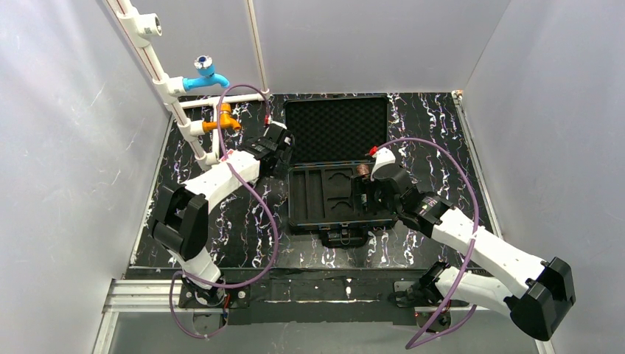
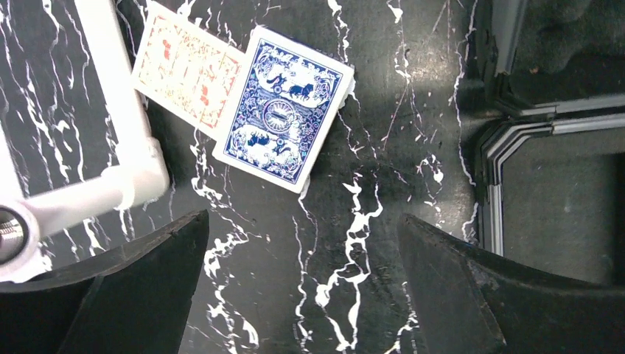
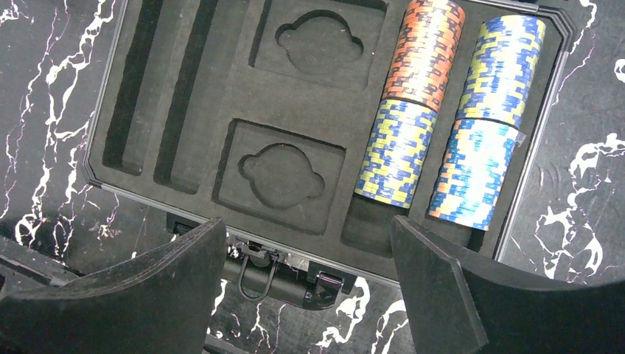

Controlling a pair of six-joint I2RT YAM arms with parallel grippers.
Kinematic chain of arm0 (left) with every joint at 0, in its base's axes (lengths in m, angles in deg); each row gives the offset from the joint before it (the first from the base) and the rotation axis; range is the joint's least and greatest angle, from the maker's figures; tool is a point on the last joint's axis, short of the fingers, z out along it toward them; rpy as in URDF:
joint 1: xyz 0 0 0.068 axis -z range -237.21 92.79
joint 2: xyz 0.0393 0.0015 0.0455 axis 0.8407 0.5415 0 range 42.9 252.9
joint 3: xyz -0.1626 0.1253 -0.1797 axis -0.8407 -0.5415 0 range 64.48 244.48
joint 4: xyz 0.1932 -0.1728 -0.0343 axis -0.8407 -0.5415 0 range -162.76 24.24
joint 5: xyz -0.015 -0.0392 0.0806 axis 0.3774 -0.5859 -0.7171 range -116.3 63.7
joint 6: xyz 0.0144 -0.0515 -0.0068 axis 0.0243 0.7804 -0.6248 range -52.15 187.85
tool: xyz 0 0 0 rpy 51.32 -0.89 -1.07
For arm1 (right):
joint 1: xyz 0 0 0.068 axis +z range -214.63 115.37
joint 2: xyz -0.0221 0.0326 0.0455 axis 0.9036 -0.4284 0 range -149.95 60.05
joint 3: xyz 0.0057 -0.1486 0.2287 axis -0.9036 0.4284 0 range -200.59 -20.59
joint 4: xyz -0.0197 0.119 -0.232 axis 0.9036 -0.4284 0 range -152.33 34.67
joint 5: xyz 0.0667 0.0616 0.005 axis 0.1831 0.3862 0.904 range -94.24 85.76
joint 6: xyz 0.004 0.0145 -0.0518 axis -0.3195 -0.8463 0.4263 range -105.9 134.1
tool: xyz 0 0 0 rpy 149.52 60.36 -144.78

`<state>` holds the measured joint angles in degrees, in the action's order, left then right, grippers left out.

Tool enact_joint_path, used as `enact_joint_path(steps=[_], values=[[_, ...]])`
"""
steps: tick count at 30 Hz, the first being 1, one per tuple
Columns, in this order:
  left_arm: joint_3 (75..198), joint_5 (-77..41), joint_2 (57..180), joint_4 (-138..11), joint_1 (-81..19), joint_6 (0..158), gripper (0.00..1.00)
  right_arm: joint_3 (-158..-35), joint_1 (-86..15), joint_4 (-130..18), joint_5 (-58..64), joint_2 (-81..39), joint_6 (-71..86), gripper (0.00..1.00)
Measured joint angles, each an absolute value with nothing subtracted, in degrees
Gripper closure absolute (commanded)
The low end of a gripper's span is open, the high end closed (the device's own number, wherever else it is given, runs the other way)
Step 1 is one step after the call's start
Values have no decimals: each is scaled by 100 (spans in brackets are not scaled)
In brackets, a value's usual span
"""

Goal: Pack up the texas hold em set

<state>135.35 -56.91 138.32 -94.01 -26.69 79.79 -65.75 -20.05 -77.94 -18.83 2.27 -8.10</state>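
Observation:
The black briefcase lies open, its foam lid [image 1: 335,129] at the back and its slotted tray [image 1: 324,210] in front. In the right wrist view several chip rolls fill the tray's right slots: an orange one [image 3: 426,51], two yellow-blue ones [image 3: 505,70] and a light blue one [image 3: 472,173]. Both card pockets [image 3: 282,173] are empty. My right gripper [image 3: 306,287] is open and empty over the tray's front edge and handle [image 3: 273,276]. The blue deck [image 2: 284,110] lies on the table, overlapping the red deck [image 2: 188,66]. My left gripper [image 2: 302,295] is open and empty, just short of the blue deck.
White pipes [image 2: 125,125] run close beside the decks on the left. The blue tap [image 1: 206,74] and orange tap [image 1: 221,118] stand at the back left. The briefcase's left wall [image 2: 490,169] is right of my left gripper. Two long tray slots [image 3: 158,96] are empty.

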Motion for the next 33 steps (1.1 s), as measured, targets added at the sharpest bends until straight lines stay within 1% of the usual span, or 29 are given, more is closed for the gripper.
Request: enact_joint_path(steps=[4,13,22,27,33], values=[[13664,-5435,13954,-9417,-2800,7243,2,-6565,-2005,-7794,-1883,253,-797,10],[14333,-5004,14494,-9731,-3486,6100,2,-6471,-2005,-7796,-1861,310,-792,8],[14685,-4486,15198,-9902,-3762,5549,3,-6471,-2005,-7796,-1861,341,-770,8],[14707,-4222,15244,-9965,-3770,5394,3,-6471,-2005,-7796,-1861,343,-748,7],[14759,-4189,15405,-9946,-3773,5293,5,-6471,-2005,-7792,-1800,330,-738,7]])
